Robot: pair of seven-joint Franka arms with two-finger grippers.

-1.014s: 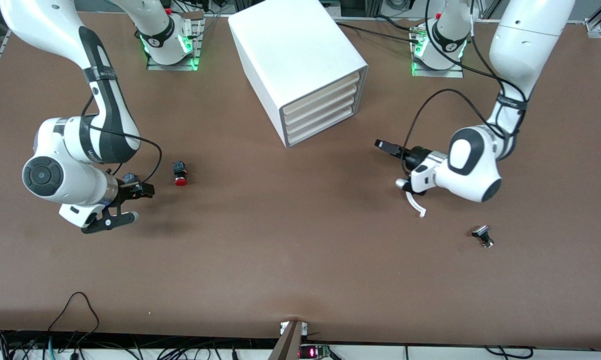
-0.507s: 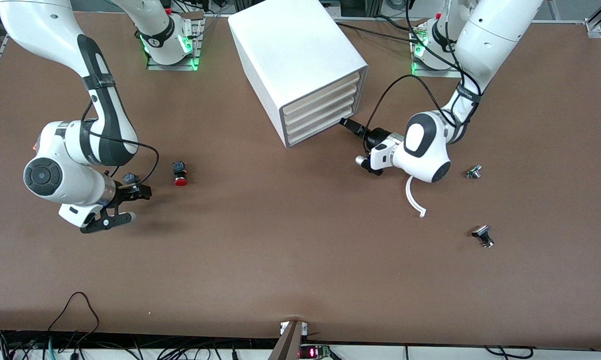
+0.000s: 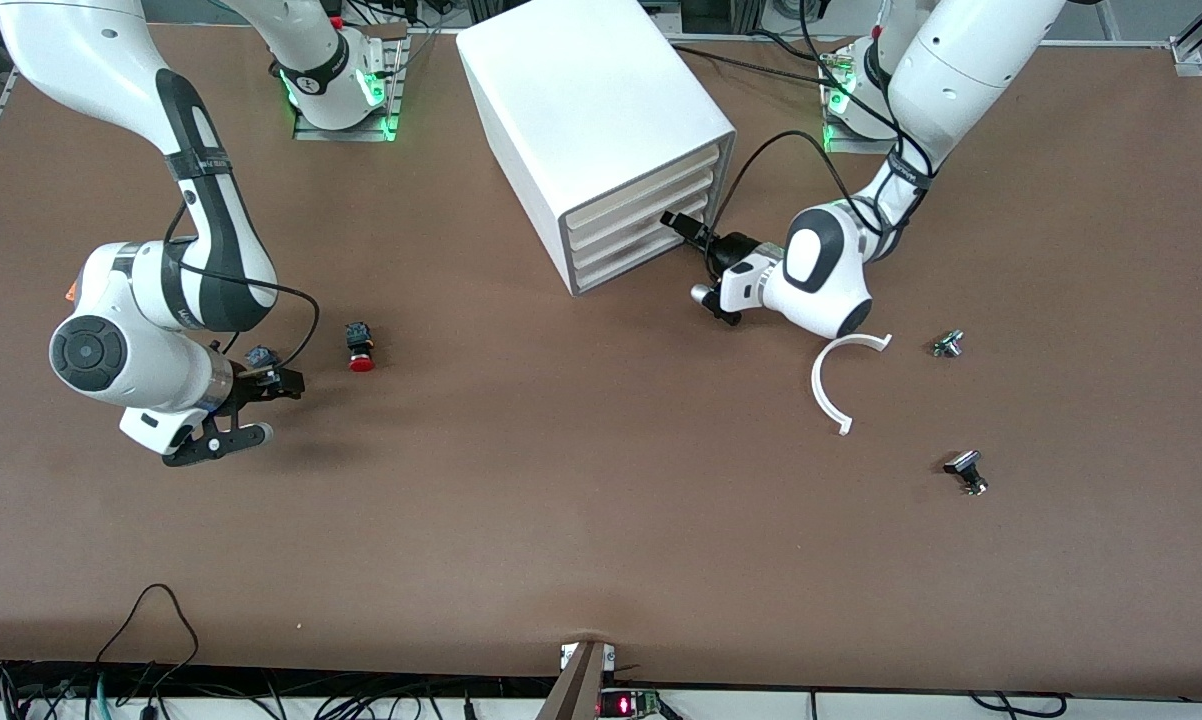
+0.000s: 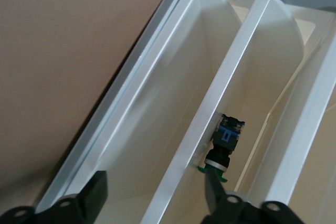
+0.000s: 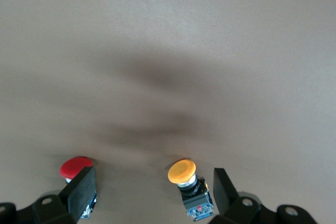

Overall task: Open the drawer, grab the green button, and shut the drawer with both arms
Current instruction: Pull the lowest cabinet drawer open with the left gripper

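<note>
The white cabinet (image 3: 601, 110) stands at the table's back middle with all four drawers shut. The lowest drawer (image 3: 629, 262) also shows in the left wrist view (image 4: 157, 114) as a sloped white front. My left gripper (image 3: 677, 222) is open and empty at the lower drawer fronts (image 4: 156, 205). One black finger (image 4: 84, 203) is before the sloped front. The green-capped button (image 4: 223, 148) lies inside a drawer just past a white rim; I cannot tell which drawer. My right gripper (image 3: 266, 408) is open and empty (image 5: 153, 190) over the table at the right arm's end.
An orange-capped button (image 5: 185, 178) stands between the right fingers in the wrist view (image 3: 259, 356). A red-capped button (image 3: 361, 352) stands beside it (image 5: 75, 167). A white curved strip (image 3: 827, 385) and two small dark parts (image 3: 948, 343) (image 3: 966, 470) lie toward the left arm's end.
My left arm has swung from over the open table to the cabinet, bringing its gripper up to the drawer fronts and uncovering the white curved strip. The right arm has barely moved.
</note>
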